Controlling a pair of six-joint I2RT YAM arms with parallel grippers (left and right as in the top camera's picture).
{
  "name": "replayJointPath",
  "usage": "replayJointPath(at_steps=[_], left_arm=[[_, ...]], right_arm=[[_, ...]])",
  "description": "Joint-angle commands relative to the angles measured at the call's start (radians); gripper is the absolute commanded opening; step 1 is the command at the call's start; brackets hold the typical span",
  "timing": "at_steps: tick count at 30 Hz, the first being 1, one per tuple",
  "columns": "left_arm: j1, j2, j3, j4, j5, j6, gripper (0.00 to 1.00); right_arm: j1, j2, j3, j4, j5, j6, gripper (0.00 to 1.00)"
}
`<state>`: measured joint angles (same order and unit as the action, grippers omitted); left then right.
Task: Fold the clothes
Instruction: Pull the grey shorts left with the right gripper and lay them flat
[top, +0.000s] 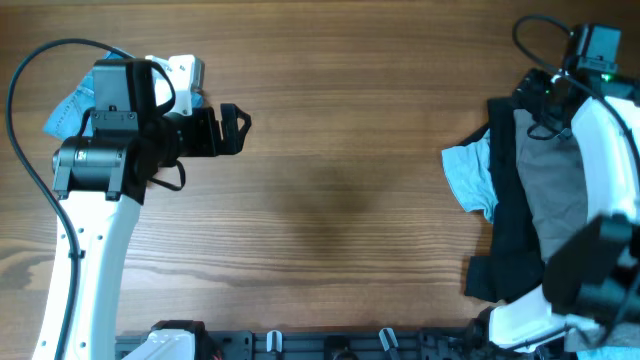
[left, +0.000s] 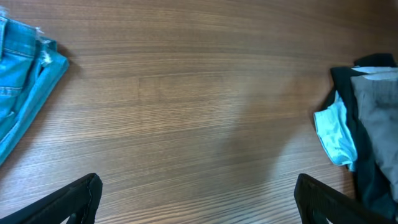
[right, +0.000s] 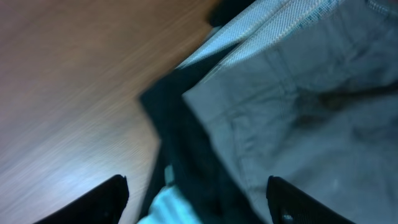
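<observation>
- Brown wood-grain desk (top: 340, 200), filling every view.
- Grey shorts (top: 548, 170) at the desk's right side, lying atop black garments (top: 505, 240), pale-blue cloth (top: 470, 175) poking out just beside.
- Denim shorts (left: 25, 81) at far left.
- Left end effector (top: 236, 126) spread wide above wood, gripping nothing.
- Right end effector (right: 196, 183) spread wide over the grey shorts.
</observation>
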<state>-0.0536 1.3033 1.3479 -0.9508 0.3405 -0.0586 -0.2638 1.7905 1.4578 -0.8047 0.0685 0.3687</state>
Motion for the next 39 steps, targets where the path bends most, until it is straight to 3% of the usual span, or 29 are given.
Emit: replayJointPath(at_steps=[1,8,9,11,13,19,23,26,29,33,34,35,37,39], left_arm=[[-0.003,-0.004,0.023,0.006,-0.026,-0.002,1.00],[-0.003,-0.004,0.023,0.008,-0.028,-0.002,0.98],[-0.002,-0.004,0.023,0.008,-0.028,-0.002,0.99],[-0.003,-0.004,0.023,0.008,-0.028,-0.002,0.98],[-0.002,-0.004,0.023,0.007,-0.028,-0.002,0.98],[0.009,-0.012,0.033,0.010,-0.047,-0.005,0.83],[0.081,-0.068,0.102,-0.023,-0.052,-0.006,0.84],[0.157,-0.122,0.166,-0.074,-0.100,-0.006,0.87],[0.225,-0.187,0.222,-0.119,-0.100,-0.006,0.88],[0.236,-0.278,0.229,-0.116,-0.103,-0.006,0.90],[0.236,-0.300,0.229,-0.117,-0.130,-0.006,0.91],[0.236,-0.314,0.229,-0.117,-0.144,-0.006,0.92],[0.236,-0.338,0.229,-0.117,-0.162,-0.005,0.93],[0.233,-0.350,0.229,-0.117,-0.163,-0.006,0.94]], right_arm=[[-0.018,0.139,0.018,0.079,-0.008,-0.036,0.68],[-0.018,0.299,0.018,0.115,0.027,-0.060,0.49],[-0.018,0.301,0.017,0.115,0.048,-0.061,0.38],[-0.018,0.299,0.018,0.103,0.048,-0.079,0.31],[-0.021,0.299,0.018,0.105,0.062,-0.079,0.04],[-0.107,0.163,0.123,-0.005,0.105,-0.084,0.04],[-0.134,-0.021,0.219,-0.049,-0.206,-0.278,0.04],[-0.091,-0.179,0.235,-0.022,-0.389,-0.288,0.04],[0.105,-0.344,0.235,0.005,-0.497,-0.216,0.04],[0.589,-0.359,0.234,0.042,-0.486,-0.073,0.04],[0.808,-0.306,0.234,0.058,-0.426,-0.013,0.05],[0.923,-0.262,0.234,0.064,-0.381,0.006,0.18],[1.106,-0.174,0.234,0.052,-0.270,0.009,0.69],[1.174,-0.145,0.234,0.012,-0.118,0.023,0.79]])
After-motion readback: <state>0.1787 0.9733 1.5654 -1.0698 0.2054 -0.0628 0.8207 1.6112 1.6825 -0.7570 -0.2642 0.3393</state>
